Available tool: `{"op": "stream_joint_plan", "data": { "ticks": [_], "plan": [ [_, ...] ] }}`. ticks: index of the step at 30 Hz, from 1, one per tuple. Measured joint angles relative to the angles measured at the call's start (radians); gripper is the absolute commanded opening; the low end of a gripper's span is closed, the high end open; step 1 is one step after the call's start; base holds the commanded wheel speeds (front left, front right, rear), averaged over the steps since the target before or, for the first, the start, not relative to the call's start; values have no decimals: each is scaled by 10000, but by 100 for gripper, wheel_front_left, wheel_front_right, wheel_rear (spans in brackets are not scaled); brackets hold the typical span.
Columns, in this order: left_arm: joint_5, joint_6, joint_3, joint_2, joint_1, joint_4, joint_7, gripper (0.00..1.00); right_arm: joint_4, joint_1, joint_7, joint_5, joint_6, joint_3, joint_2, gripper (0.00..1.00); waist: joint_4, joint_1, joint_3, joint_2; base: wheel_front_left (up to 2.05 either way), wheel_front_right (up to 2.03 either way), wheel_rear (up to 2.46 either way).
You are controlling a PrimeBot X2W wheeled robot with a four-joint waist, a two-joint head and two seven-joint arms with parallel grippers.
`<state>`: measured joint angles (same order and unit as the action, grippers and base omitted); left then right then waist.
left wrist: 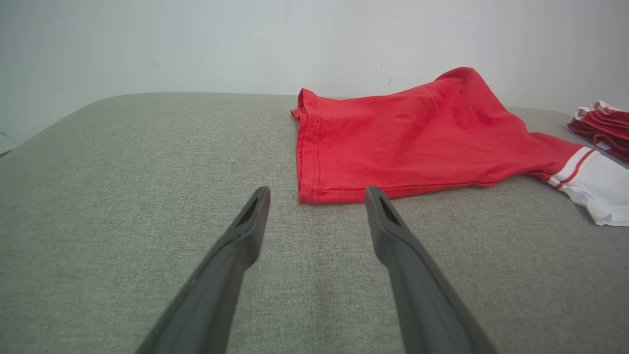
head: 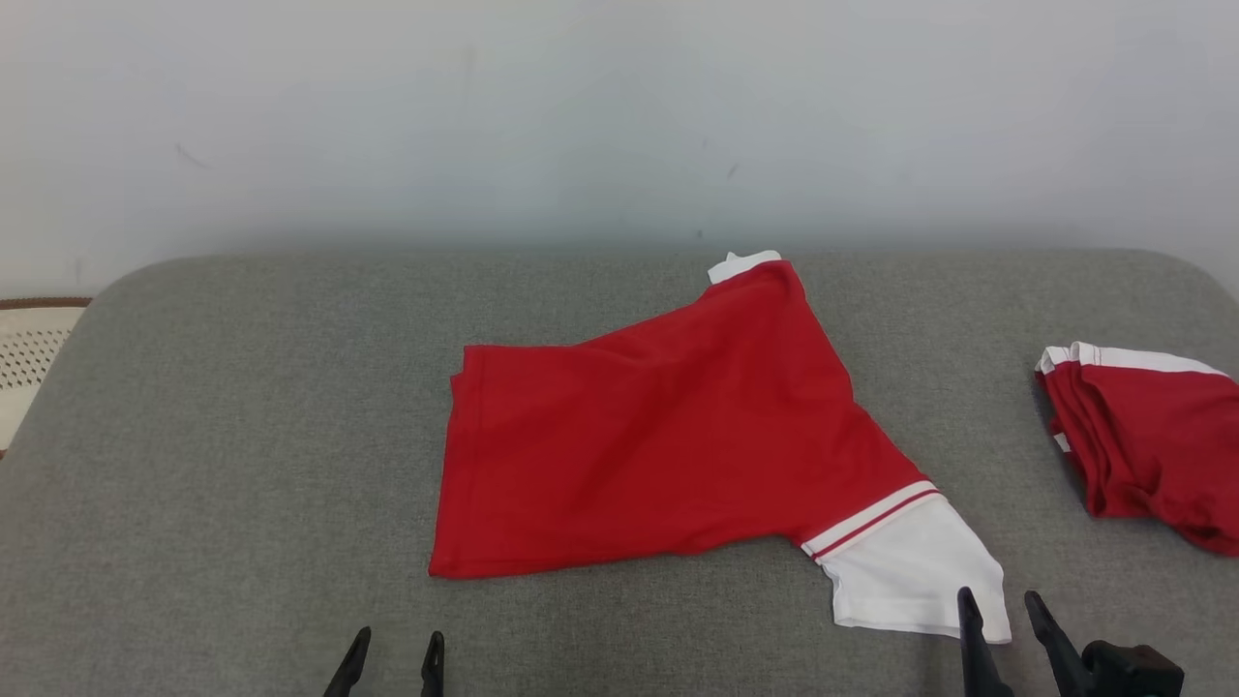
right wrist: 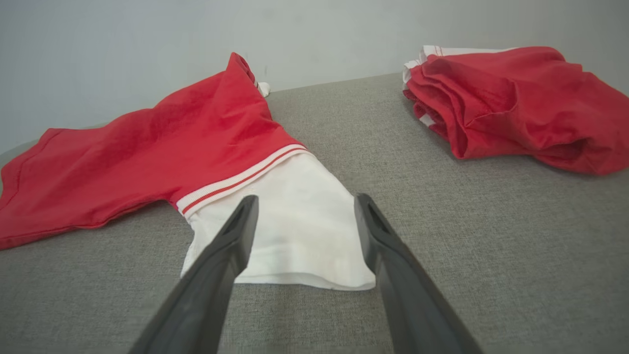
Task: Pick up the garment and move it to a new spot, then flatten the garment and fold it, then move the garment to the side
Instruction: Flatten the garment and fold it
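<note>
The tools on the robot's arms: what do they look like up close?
The left tool and right tool each have two long, slim fingers of matte dark grey, tapering to narrow tips with a slot-like hollow on the inner face. A chunky black block sits at the right one's base.

Indoor room, domestic in look, exact kind uncertain: 1 grey fabric-covered padded surface (head: 242, 436) with rounded far corners against 1 bare pale wall (head: 581, 116), carrying 1 spread garment (head: 658, 436) at its middle and 1 folded garment (head: 1152, 436) at its right edge, with 1 cream perforated item (head: 29, 353) beyond its left edge.
</note>
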<state>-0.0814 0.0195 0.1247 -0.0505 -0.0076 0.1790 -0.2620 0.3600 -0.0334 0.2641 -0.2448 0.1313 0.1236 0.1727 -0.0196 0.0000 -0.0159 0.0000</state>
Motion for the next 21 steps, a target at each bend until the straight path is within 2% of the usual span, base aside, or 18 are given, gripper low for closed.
{"op": "stream_joint_plan", "data": {
  "ticks": [7, 21],
  "plan": [
    [-50, -15, 313, 0, -178, 40, 0, 100, 836, -305, -2, -288, 0, 113, -19, 100, -26, 1, 376, 0, 0, 0, 0],
    [31, -100, 499, 2, -598, 38, 0, 100, 2222, -994, 0, -274, 0, -836, -121, 100, 280, 1, 1186, 2, 0, 0, 0]
  ]
}}
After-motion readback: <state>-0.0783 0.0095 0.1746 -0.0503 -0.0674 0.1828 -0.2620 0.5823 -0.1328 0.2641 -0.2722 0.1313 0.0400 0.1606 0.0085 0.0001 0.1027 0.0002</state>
